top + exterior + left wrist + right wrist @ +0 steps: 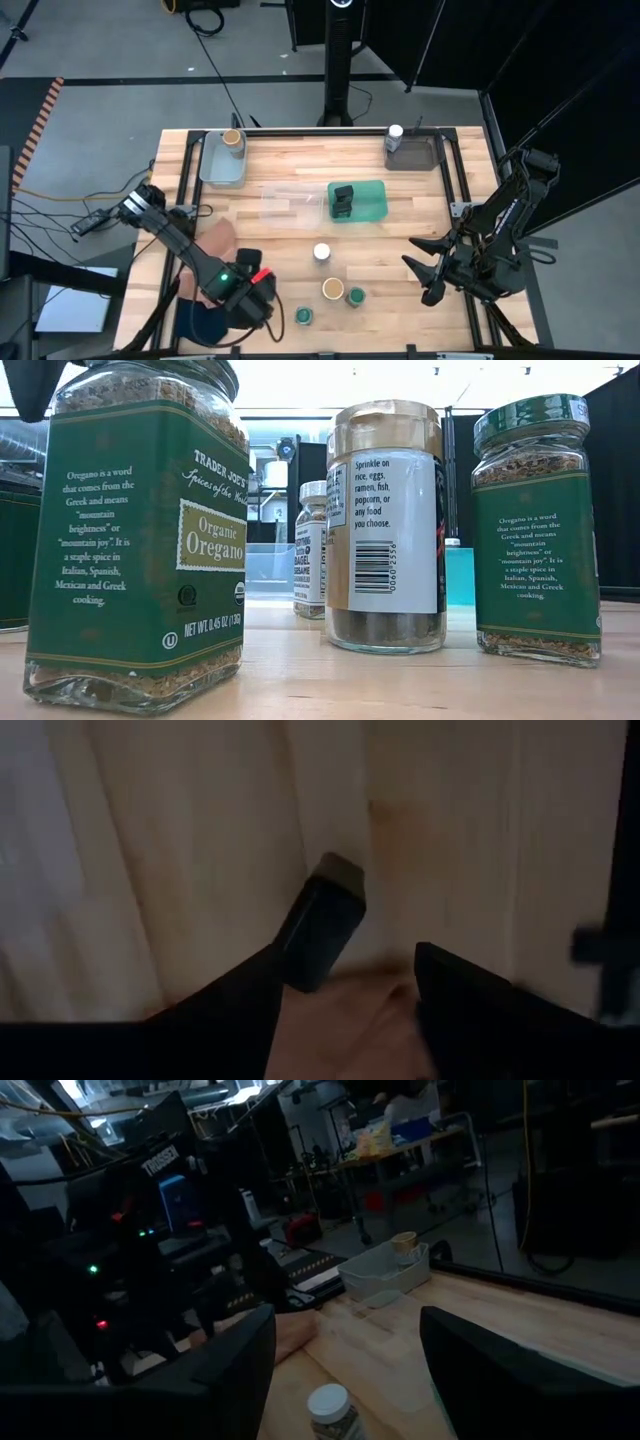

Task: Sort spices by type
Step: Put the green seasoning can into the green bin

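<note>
Table [300, 170]: you have a pale wood top carrying trays at the back and loose jars toward the front edge.
Left gripper [262, 283]: your left arm reaches low over the front left corner; its fingers [320, 935] stand apart with a person's hand below them, holding nothing.
Right gripper [425, 266]: it waits at the right edge, fingers parted and empty, the white-lidded jar [330, 1410] well ahead of them.
Teal tray [372, 203]: 2 dark tins [343, 202] sit inside it.
Grey trays: the left one [215, 165] holds a tan-lidded jar [233, 140]; the right one [420, 155] holds a white-capped jar [395, 135].
Oregano jars: 3 green-labelled jars [140, 530] [537, 525]; you can read "Trader Joe's" and "Organic Oregano".
Gold-lidded jar [385, 525]: label reads "Sprinkle on rice, eggs, ramen, fish, popcorn".
</note>
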`<action>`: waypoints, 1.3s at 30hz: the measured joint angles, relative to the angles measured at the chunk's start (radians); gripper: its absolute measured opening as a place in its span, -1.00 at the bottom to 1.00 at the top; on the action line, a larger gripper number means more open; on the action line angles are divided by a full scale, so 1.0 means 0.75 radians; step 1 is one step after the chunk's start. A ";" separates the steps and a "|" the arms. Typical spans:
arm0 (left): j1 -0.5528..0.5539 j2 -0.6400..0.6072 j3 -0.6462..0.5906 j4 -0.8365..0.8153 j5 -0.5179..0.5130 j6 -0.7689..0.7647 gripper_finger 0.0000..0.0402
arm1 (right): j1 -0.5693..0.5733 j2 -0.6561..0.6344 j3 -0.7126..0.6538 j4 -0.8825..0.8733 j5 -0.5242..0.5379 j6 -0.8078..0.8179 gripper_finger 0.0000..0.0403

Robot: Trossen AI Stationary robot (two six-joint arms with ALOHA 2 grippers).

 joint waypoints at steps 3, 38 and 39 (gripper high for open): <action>-0.021 0.000 0.000 -0.001 -0.034 0.175 0.15 | 0.000 0.000 0.000 -0.003 0.000 -0.001 0.27; -0.011 0.000 -0.392 0.268 -0.096 0.505 0.08 | -0.092 0.001 0.000 -0.024 0.001 0.004 0.26; -0.008 -0.006 -0.396 0.271 -0.097 0.505 0.05 | -0.095 0.001 0.000 -0.024 0.001 0.004 0.25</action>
